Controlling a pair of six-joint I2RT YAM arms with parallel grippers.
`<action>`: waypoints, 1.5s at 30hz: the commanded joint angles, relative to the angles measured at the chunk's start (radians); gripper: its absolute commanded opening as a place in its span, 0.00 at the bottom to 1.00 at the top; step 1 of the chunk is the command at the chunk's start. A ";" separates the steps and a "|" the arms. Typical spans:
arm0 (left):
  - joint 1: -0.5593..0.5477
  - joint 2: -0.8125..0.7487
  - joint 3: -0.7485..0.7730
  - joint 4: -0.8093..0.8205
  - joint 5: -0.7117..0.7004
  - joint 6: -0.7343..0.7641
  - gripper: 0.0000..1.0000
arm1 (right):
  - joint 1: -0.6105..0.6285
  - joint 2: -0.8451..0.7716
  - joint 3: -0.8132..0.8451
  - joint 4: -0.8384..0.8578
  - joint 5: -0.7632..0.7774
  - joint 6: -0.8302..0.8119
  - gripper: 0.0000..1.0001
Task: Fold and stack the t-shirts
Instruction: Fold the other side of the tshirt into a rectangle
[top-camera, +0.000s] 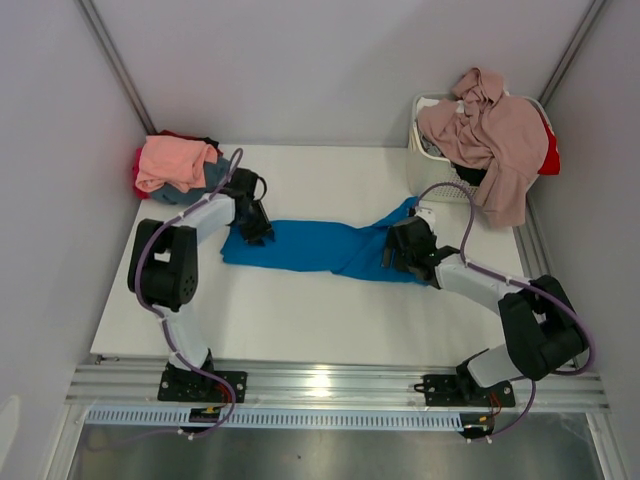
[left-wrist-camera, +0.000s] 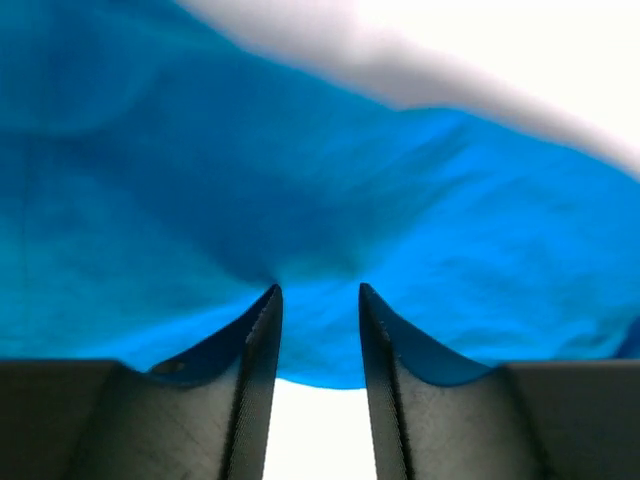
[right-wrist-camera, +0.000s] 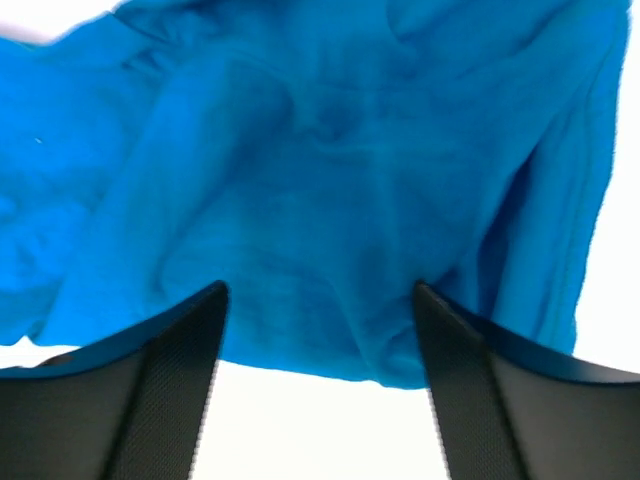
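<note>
In the far left corner of the table (top-camera: 300, 325) sits a pile of shirts: a salmon pink shirt (top-camera: 172, 163) on top, a slate blue-grey shirt (top-camera: 207, 180) under it, and a red shirt (top-camera: 137, 172) showing at the pile's left edge.

Just right of that pile, my left gripper (top-camera: 257, 228) (left-wrist-camera: 318, 292) is down at the left end of the bright blue shirt (top-camera: 310, 248) (left-wrist-camera: 300, 170) (right-wrist-camera: 330, 150). My left fingers (left-wrist-camera: 260, 340) stand a little apart. Their tips rest on the cloth's edge, bare table shows in the gap between them, and nothing is clamped there.

The bright blue shirt lies stretched left to right across the middle of the table, flat at its left end and rumpled toward its right end.

My right gripper (top-camera: 402, 250) (right-wrist-camera: 320, 288) is at that rumpled right end. My right fingers (right-wrist-camera: 190, 350) are spread wide over the wrinkled cloth, with the shirt's near edge lying across the gap, and they grasp nothing.

In the far right corner stands the white basket (top-camera: 424, 160). A dusty mauve-pink shirt (top-camera: 490, 135) is heaped over it and hangs down its front toward the table. A strip of red cloth (top-camera: 550, 150) shows at the basket's right side.
</note>
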 joint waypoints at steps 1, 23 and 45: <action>-0.003 0.022 0.107 -0.104 0.029 0.029 0.36 | 0.004 0.021 0.028 -0.014 -0.014 0.037 0.74; -0.029 -0.093 -0.080 -0.134 0.112 0.070 0.01 | -0.017 0.128 0.096 -0.107 -0.070 0.057 0.00; -0.060 -0.151 -0.004 -0.134 -0.038 0.116 0.04 | -0.108 0.198 0.161 -0.204 -0.068 0.077 0.01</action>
